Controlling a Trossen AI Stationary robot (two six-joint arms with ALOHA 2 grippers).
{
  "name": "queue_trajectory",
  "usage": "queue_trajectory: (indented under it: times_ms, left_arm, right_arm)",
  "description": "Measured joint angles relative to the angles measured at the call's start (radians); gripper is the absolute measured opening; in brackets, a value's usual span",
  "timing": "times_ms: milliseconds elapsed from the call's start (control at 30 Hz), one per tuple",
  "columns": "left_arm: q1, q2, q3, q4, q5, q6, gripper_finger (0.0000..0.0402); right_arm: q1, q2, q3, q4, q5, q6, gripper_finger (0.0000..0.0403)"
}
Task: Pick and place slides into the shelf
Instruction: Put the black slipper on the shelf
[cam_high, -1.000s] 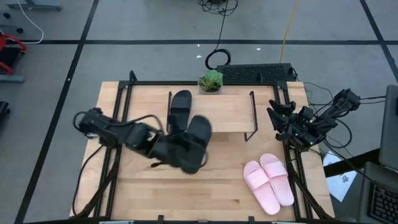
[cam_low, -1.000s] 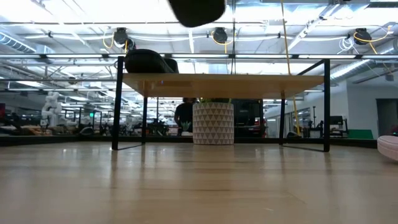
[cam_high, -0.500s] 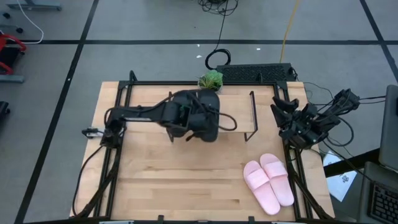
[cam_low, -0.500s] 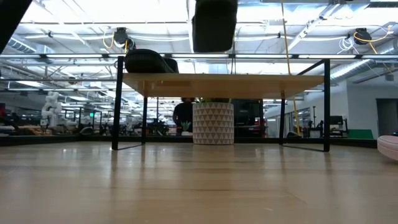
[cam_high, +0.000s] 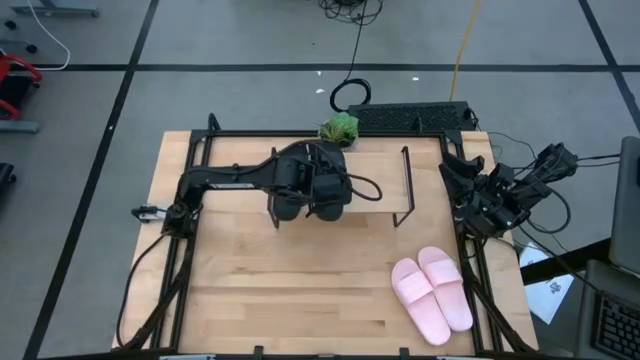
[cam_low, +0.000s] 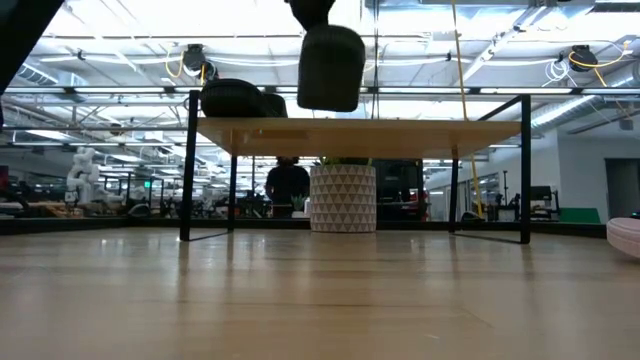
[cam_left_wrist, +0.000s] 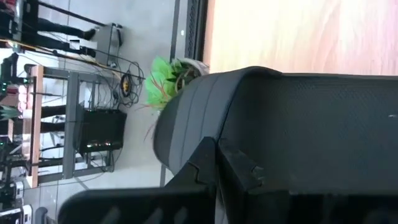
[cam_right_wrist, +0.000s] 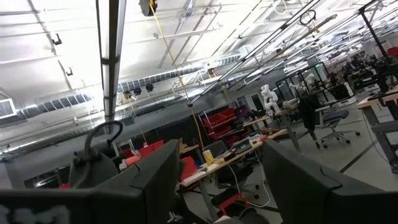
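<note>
My left gripper (cam_high: 318, 180) reaches over the shelf (cam_high: 378, 180) and is shut on a black slide (cam_high: 332, 202). In the low view that slide (cam_low: 330, 68) hangs just above the shelf's plank (cam_low: 420, 125). The other black slide (cam_low: 240, 98) rests by its sole on the plank, on the held slide's left, partly under my arm (cam_high: 285, 207). The pink pair (cam_high: 432, 292) lies side by side on the table's near right part. My right gripper (cam_high: 478, 195) waits at the table's right edge, open; its wrist view shows only the room. My left gripper holds the black slide from above, its fingers (cam_left_wrist: 221, 163) closed on an edge of it (cam_left_wrist: 249, 134); which part of the slide that is, I cannot tell. The slide (cam_low: 330, 68) hangs below the gripper, lifted clear of the plank.
A potted plant (cam_high: 340, 130) stands at the shelf's far edge, its white pot (cam_low: 343, 198) behind the shelf in the low view. Black wire rails (cam_high: 407, 185) bound the shelf's right side. Bare plank lies to the right of the held slide. A person (cam_low: 287, 185) stands far behind.
My left gripper has carried the black slide from above the table's middle toward the far edge and over the shelf, turning as it went. In the last half second it has lowered the slide toward the plank, beside the other black slide.
</note>
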Motion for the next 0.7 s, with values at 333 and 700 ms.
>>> queue_trajectory:
  times_ms: [333, 700]
  left_arm:
    - [0.007, 0.0, -0.125, 0.05, -0.002, 0.026, 0.0]
    - [0.041, 0.0, -0.167, 0.082, -0.011, 0.045, 0.0]
  right_arm:
    - [0.0, 0.0, 0.0, 0.0, -0.002, 0.005, 0.0219]
    - [0.0, 0.0, 0.0, 0.0, -0.002, 0.007, 0.0219]
